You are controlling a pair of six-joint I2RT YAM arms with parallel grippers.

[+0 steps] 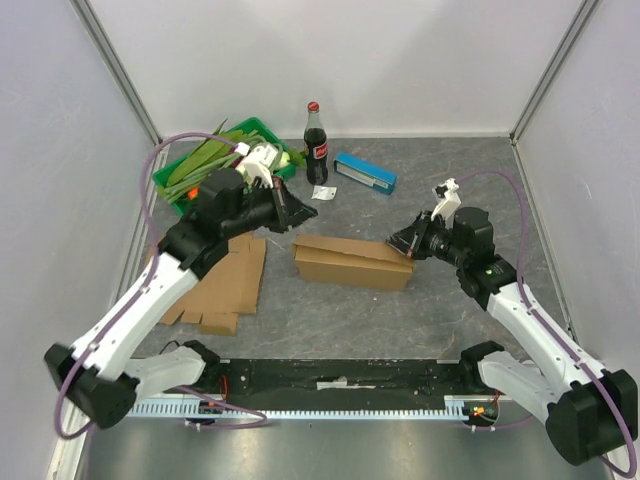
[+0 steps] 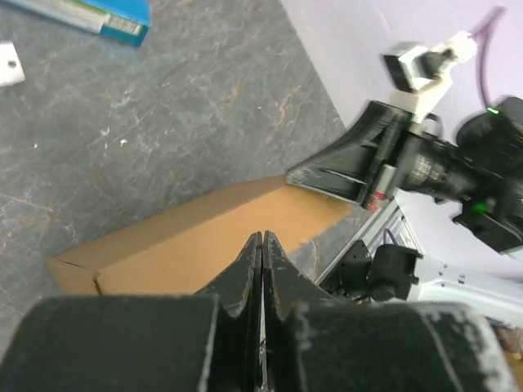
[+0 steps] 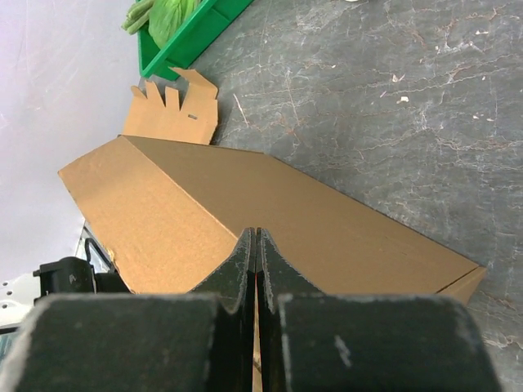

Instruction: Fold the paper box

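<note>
The paper box (image 1: 352, 262) is a flat, wide brown carton standing on its edge in the middle of the table, also in the left wrist view (image 2: 196, 237) and the right wrist view (image 3: 286, 220). My left gripper (image 1: 305, 212) hovers above and behind the box's left end. Its jaws (image 2: 261, 235) are shut with nothing between them. My right gripper (image 1: 408, 247) is shut too, with its tip (image 3: 256, 233) at the box's right end, over the top face. From the left wrist, the right gripper (image 2: 327, 175) shows beyond the box's far corner.
A flat unfolded cardboard sheet (image 1: 225, 285) lies left of the box. Behind it stand a green bin (image 1: 215, 160) of leafy greens, a cola bottle (image 1: 316, 145), a blue packet (image 1: 365, 172) and a small white tag (image 1: 322, 192). Walls close in three sides.
</note>
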